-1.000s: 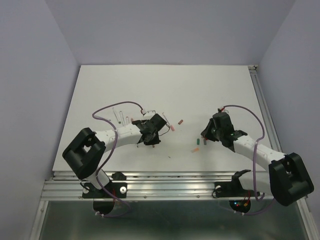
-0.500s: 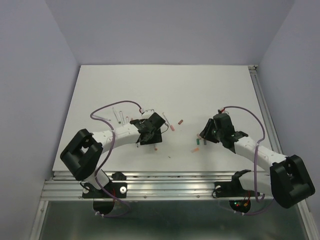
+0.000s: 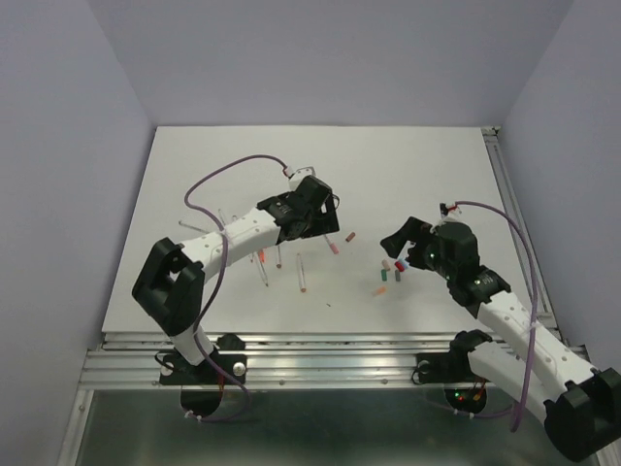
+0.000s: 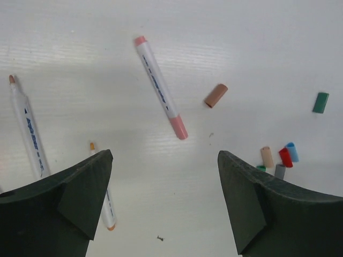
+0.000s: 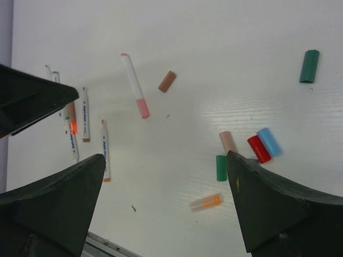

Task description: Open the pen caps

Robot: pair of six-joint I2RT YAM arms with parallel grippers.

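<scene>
Both end effectors are held above the white worktop [image 4: 241, 32], and nothing is gripped by either. The left end effector [image 4: 164, 156] is spread wide: its dark fingers [image 4: 80, 195] are seen far apart at the lower corners of the left wrist view, with a white pen lying on the worktop between them. The right end effector [image 5: 165, 158] is opened just as widely and is also empty.

Several loose pen caps [image 5: 246, 150] are scattered on the worktop. A small cluster is seen in the right wrist view. In it a red cap [image 5: 259, 149] and a blue cap [image 5: 269, 142] lie touching side by side. A pale pink cap [image 5: 228, 142] is just beside them, a green cap [image 5: 221, 167] lies a little nearer the camera, and an orange cap [image 5: 204, 202] lies apart from the rest. A dark green cap [image 5: 309, 66] lies well apart from the cluster, toward the upper right. A brown cap [image 4: 216, 95] lies alone near a white pen [image 4: 158, 80]. One end of this pen is still covered by a pink cap [image 4: 178, 127], and a pink tip is exposed at the other end.

Further white pens [image 5: 84, 114] are laid out at the left of the right wrist view, below the left arm. In the top view the cluster is found just in front of the right end effector.
</scene>
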